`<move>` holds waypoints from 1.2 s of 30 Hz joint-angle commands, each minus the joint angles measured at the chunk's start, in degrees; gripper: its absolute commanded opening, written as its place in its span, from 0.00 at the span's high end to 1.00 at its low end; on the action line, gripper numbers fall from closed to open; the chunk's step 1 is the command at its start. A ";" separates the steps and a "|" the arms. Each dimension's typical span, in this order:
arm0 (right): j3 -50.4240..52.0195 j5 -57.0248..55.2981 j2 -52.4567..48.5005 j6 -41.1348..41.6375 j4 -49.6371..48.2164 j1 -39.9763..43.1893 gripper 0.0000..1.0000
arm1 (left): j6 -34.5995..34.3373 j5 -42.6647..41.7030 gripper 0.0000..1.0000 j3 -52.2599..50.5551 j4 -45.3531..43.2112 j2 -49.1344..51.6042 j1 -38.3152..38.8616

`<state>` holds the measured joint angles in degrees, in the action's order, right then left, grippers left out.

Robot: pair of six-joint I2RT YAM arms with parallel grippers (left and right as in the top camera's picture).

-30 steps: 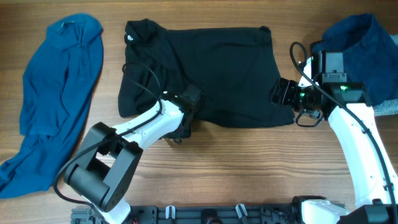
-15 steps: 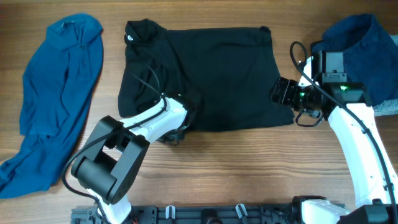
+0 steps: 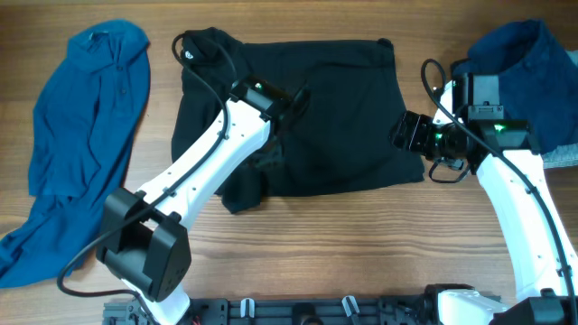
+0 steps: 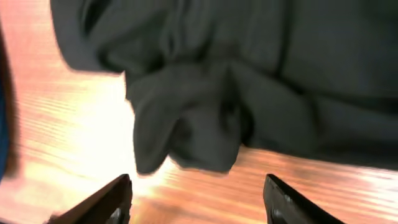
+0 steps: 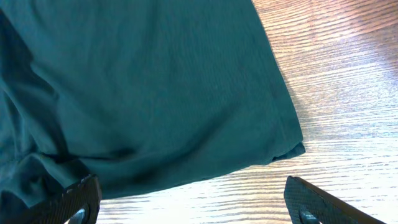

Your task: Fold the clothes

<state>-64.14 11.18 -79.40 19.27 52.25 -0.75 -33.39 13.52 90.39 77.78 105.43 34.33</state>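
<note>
I seem to be working at a robotics lab bench. My white-and-black left arm and right arm stand by a black mounting rail that runs along the near edge of a plain wood-grain tabletop. Loose black cables loop off my joints, and a green status light glows near my right wrist. The black top and blue shirt lie spread out like test pieces.

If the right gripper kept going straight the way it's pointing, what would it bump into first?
Probably the black top: its right edge lies just ahead of the open right gripper, though its height above the cloth is unclear.
</note>
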 commanded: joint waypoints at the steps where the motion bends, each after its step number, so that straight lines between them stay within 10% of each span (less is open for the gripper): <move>1: 0.13 0.94 0.48 0.20 0.63 -0.02 0.05 | 1.66 -1.14 0.34 0.46 0.22 -0.37 -0.37; 8: 0.13 0.90 0.48 0.11 0.59 -0.02 0.05 | -13.94 -5.16 0.44 -6.23 10.36 -0.74 -0.35; 27: 0.13 0.35 -0.98 -2.64 -0.94 -0.02 0.05 | -35.15 -5.07 0.40 -49.46 -30.56 -36.41 0.81; 36: 0.13 0.96 -0.98 -2.69 -0.44 -0.02 0.05 | -22.56 -3.17 0.41 -58.05 -47.82 -34.05 -11.28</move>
<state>-64.10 11.20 -79.79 17.69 51.66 -0.75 -61.19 8.60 34.83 32.40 69.69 25.54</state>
